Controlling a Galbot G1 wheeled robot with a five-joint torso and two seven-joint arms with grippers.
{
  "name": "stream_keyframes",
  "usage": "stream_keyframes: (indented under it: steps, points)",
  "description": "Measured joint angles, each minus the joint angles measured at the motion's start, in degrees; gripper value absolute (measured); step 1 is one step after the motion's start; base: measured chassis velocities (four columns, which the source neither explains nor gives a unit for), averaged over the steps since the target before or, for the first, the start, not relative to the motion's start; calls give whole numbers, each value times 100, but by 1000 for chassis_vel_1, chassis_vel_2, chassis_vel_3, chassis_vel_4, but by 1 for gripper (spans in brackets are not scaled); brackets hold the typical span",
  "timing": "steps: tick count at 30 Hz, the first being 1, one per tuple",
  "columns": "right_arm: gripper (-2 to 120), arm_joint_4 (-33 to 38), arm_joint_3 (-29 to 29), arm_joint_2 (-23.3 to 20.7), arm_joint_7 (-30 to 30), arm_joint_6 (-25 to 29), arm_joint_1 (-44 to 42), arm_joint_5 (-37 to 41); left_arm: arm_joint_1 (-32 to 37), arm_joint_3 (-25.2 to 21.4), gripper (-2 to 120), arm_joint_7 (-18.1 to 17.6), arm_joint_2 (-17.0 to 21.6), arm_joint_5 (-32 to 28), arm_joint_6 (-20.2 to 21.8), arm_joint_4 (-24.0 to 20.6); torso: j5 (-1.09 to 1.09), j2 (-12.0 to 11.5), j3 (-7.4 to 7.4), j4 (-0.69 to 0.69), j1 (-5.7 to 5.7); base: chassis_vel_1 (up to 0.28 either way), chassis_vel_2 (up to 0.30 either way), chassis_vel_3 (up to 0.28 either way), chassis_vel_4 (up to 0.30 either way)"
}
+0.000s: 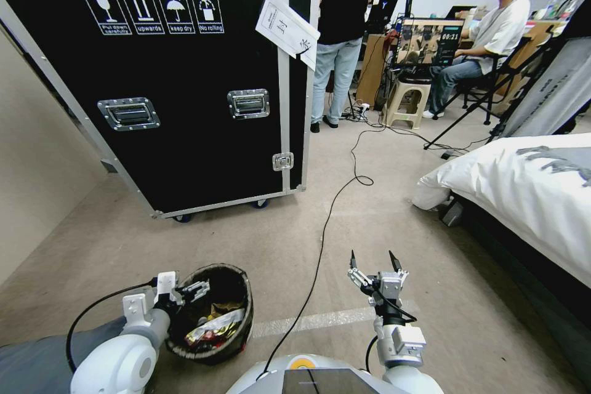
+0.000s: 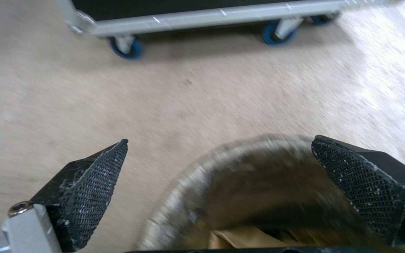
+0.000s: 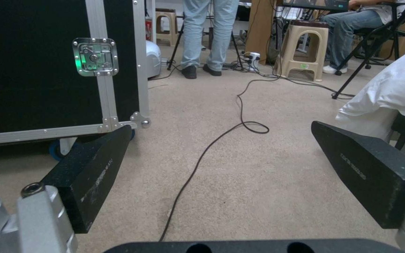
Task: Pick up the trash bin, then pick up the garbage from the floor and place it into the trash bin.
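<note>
The trash bin (image 1: 237, 338), round with a dark liner over its rim, is low at the left on the floor (image 1: 246, 240). Garbage (image 1: 214, 324), silvery, red and yellow wrappers, lies inside it. My left gripper (image 1: 196, 289) is at the bin's left rim. In the left wrist view this gripper (image 2: 220, 139) is open, and the blurred rim of the bin (image 2: 184, 186) runs between its wide-apart fingers. A tan scrap (image 2: 240, 239) shows inside. My right gripper (image 1: 372, 257) stands open over bare floor, fingers pointing away from me, nothing between them (image 3: 221, 125).
A big black flight case (image 1: 184, 74) on blue wheels stands ahead at the left. A black cable (image 1: 320, 246) runs across the floor between my arms. A bed with white bedding (image 1: 529, 184) is at the right. A pale tape line (image 1: 320, 320) crosses the floor.
</note>
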Motion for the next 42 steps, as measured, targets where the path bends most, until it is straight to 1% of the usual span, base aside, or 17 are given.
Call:
stream_keyframes:
  steps: [2, 3, 4, 6, 7, 9, 10, 11, 14, 15, 16, 17, 18, 19, 20, 24, 42]
  points:
    - [100, 18, 34, -21, 8, 10, -6, 28, 117, -47, 100, 82, 14, 94, -244, -83, 0, 0, 0, 1, 0, 0, 0, 0, 0]
    - [100, 18, 34, -21, 8, 10, -6, 28, 117, -47, 100, 82, 14, 94, -244, -83, 0, 0, 0, 1, 0, 0, 0, 0, 0]
    - [100, 32, 64, -32, 12, 23, -20, 37, 231, -99, 100, 296, 17, 292, -701, -97, 0, 0, 0, 0, 0, 0, 0, 0, 0]
    - [100, 66, 120, -52, 10, 60, -59, 59, 427, -184, 100, 651, -14, 767, -1917, -43, 1, 0, 0, -1, 0, 0, 0, 0, 0]
    - [100, 66, 120, -52, 10, 60, -59, 59, 427, -184, 100, 651, -14, 767, -1917, -43, 1, 0, 0, -1, 0, 0, 0, 0, 0]
    - [100, 102, 163, -64, 1, 118, -108, 68, 643, -278, 100, 856, -122, 1043, -2731, 9, 0, 0, 0, 0, 0, 0, 0, 0, 0]
    - [100, 114, 174, -65, 1, 137, -127, 70, 732, -306, 100, 884, -191, 1098, -2990, 23, 1, 0, 0, 1, 0, 0, 0, 0, 0]
    - [100, 114, 174, -65, 1, 137, -127, 70, 732, -306, 100, 884, -191, 1098, -2990, 23, 1, 0, 0, 1, 0, 0, 0, 0, 0]
    - [100, 134, 201, -61, 1, 195, -197, 77, 984, -368, 100, 918, -444, 1286, -3802, 75, 0, 0, 0, 1, 0, 0, 0, 0, 0]
    - [100, 134, 201, -61, 1, 195, -197, 77, 984, -368, 100, 918, -444, 1286, -3802, 75, 0, 0, 0, 1, 0, 0, 0, 0, 0]
    - [100, 136, 203, -56, 6, 224, -221, 77, 1058, -374, 100, 925, -543, 1322, -4136, 80, 0, 0, 0, 0, 0, 0, 0, 0, 0]
    - [100, 136, 203, -54, 11, 243, -235, 75, 1094, -374, 100, 932, -587, 1336, -4289, 82, 0, 0, 0, 0, 0, 0, 0, 0, 0]
    - [100, 136, 203, -54, 11, 243, -235, 75, 1094, -374, 100, 932, -587, 1336, -4289, 82, 0, 0, 0, 0, 0, 0, 0, 0, 0]
    - [100, 136, 203, -49, 21, 295, -257, 64, 1158, -367, 100, 943, -677, 1384, -4616, 88, 1, 0, 0, 1, 0, 0, 0, 0, 0]
    - [100, 136, 204, -41, 26, 330, -268, 50, 1192, -354, 100, 946, -728, 1423, -4765, 94, 1, 0, 0, 1, 0, 0, 0, 0, 0]
    - [100, 131, 263, -15, 13, 440, -279, 10, 1248, -313, 100, 947, -816, 1564, -4993, 99, 0, 0, 0, 0, 0, 0, 0, 0, 0]
    - [100, 118, 285, -4, 0, 461, -277, -39, 1247, -302, 100, 991, -830, 1607, -4901, 78, 0, 0, 0, 0, 0, 0, 0, 0, 0]
